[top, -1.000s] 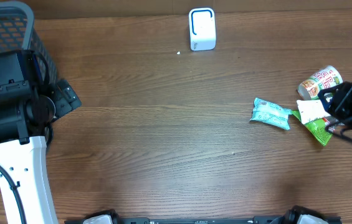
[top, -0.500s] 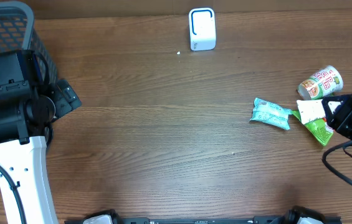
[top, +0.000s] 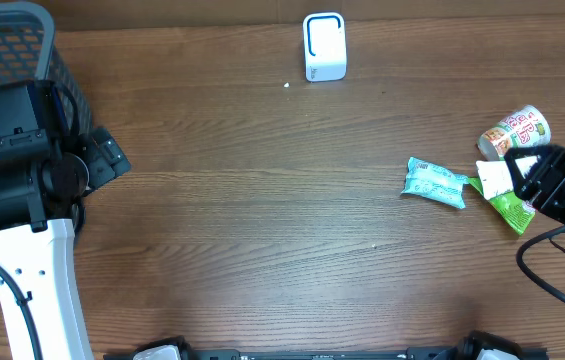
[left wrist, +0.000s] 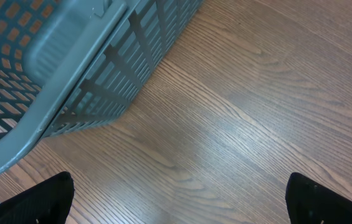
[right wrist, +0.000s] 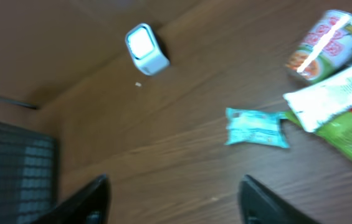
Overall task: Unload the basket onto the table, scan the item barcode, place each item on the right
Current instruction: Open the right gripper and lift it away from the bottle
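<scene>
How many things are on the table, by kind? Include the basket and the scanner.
Basket: 1
Scanner: 1
Noodle cup: 1
Packets: 3, a teal packet, a white packet and a green packet
Total: 6

The wood-grain worktop carries a grey mesh basket just ahead and left of the left fingers. Left of the right fingers lies a teal packet. To its right a white packet overlaps a green packet, with a cup on its side beyond. A white scanner stands farther ahead, well apart.
</scene>
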`<action>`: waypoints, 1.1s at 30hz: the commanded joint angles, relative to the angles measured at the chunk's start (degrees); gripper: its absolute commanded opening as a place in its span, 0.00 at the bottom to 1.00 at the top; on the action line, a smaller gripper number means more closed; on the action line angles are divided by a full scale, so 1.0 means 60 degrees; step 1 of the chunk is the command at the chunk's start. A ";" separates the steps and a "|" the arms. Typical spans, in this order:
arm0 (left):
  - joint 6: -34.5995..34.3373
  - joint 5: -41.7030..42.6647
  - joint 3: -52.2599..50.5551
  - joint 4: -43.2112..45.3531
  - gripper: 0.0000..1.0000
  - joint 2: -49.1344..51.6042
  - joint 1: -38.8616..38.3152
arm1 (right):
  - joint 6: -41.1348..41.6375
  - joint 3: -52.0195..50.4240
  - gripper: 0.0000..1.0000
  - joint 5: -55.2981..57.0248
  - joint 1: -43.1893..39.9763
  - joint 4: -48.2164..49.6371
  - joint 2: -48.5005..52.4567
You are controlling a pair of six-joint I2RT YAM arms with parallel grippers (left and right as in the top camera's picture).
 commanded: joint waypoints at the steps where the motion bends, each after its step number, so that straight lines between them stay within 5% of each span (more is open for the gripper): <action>1: -0.0138 0.0007 -0.0007 0.0033 1.00 -0.0036 0.0029 | -0.0084 0.0539 1.00 -0.0579 0.0055 0.0018 -0.0138; 12: -0.0138 0.0004 -0.0007 0.0029 1.00 -0.0036 0.0029 | -0.0933 0.0532 1.00 0.2069 0.0025 0.0517 -0.0102; 24: -0.0138 0.0004 -0.0007 0.0033 1.00 -0.0036 0.0029 | -0.2102 0.0255 1.00 0.1942 0.0222 0.1293 -0.0189; 29: -0.0135 0.0007 -0.0007 0.0033 1.00 -0.0036 0.0029 | -0.2761 -0.0962 1.00 0.2645 0.1581 0.3118 -0.1042; 33: -0.0135 0.0007 -0.0007 0.0033 0.99 -0.0036 0.0029 | -0.2761 -0.3566 1.00 0.3304 0.2765 0.5847 -0.2437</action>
